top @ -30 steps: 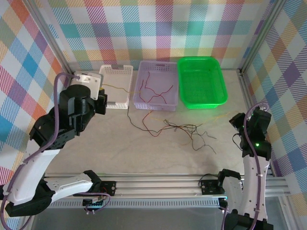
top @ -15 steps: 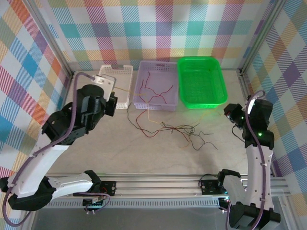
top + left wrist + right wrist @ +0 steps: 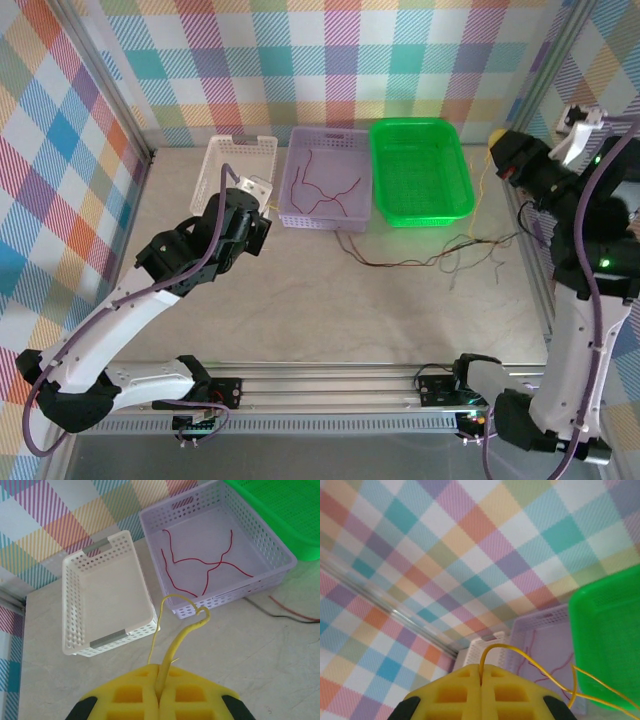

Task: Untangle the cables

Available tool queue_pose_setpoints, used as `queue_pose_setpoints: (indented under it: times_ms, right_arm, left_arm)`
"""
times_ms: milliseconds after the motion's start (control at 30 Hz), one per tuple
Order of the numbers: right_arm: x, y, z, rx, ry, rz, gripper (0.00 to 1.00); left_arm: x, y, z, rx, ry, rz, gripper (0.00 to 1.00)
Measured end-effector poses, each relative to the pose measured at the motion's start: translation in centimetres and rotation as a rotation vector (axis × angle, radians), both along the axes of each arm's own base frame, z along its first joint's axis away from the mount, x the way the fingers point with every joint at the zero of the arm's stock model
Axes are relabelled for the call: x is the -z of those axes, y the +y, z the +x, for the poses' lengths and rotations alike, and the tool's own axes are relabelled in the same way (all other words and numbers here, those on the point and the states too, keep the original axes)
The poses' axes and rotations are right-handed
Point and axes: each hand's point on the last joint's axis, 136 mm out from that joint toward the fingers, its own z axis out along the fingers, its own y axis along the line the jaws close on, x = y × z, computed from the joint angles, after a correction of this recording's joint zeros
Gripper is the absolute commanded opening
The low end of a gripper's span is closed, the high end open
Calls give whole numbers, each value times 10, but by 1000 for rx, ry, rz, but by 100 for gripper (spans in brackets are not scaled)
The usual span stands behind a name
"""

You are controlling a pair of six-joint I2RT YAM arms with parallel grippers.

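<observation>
Now, mid-sorting, the left tool (image 3: 160, 674) pinches a yellow cable (image 3: 188, 629) near the white basket (image 3: 70, 609), while the right tool (image 3: 481, 674) pinches a second yellow cable (image 3: 530, 656) high above the tangle (image 3: 452, 258) on the worktop (image 3: 300, 310), from which it must probably next be pulled free.

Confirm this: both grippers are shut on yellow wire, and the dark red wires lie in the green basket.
Wrong basket: the dark red wires lie in the purple basket, not the green basket; the left wrist view shows it. The left gripper and right gripper are indeed shut on yellow wire.
</observation>
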Motion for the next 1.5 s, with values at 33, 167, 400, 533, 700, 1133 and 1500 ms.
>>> queue_pose_setpoints:
  times_ms: [33, 167, 400, 533, 700, 1133, 1500]
  right_arm:
    - [-9, 5, 0, -24, -6, -3, 0]
    - [-15, 17, 6, -95, 11, -7, 0]
    - [21, 23, 13, -136, 121, 12, 0]
    - [44, 24, 11, -144, 168, 21, 0]
    - [68, 27, 0, -153, 199, 24, 0]
    - [98, 35, -31, -188, 164, 25, 0]
    - [91, 42, -64, -221, 76, 15, 0]
  left_arm:
    - [0, -1, 0, 2, -1, -2, 0]
    - [-2, -4, 0, 9, -1, -26, 0]
    - [-41, -21, -1, 66, -31, -146, 0]
    - [-75, -31, -1, 102, -73, -229, 0]
    - [-113, -57, 8, 172, -119, -324, 0]
    - [-151, -155, 68, 340, -181, -393, 0]
    - [-134, -224, 127, 380, -195, -405, 0]
